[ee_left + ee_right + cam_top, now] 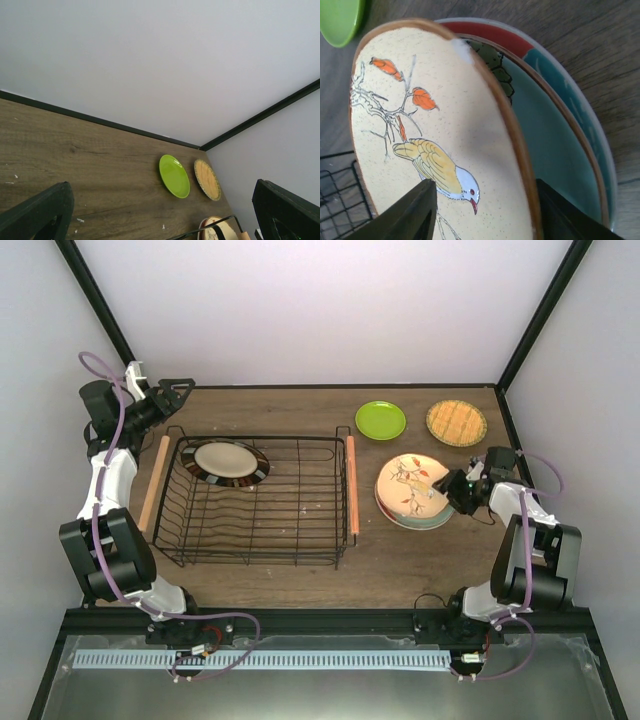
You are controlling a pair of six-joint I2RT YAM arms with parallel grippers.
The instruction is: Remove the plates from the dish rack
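Right jaws wide astride beige plate [445,115]

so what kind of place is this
Probably a robot test booth, not a kitchen: plain white walls around a wooden table, two bolted arms, a wire dish rack and plates.

Left arm [105,485] is held raised at the far left — right arm [537,558] is folded low.
The left gripper [178,392] is pointed away with its fingers [40,215] spread wide; the right gripper [447,483] is angled down and inward, its jaws seen parted.
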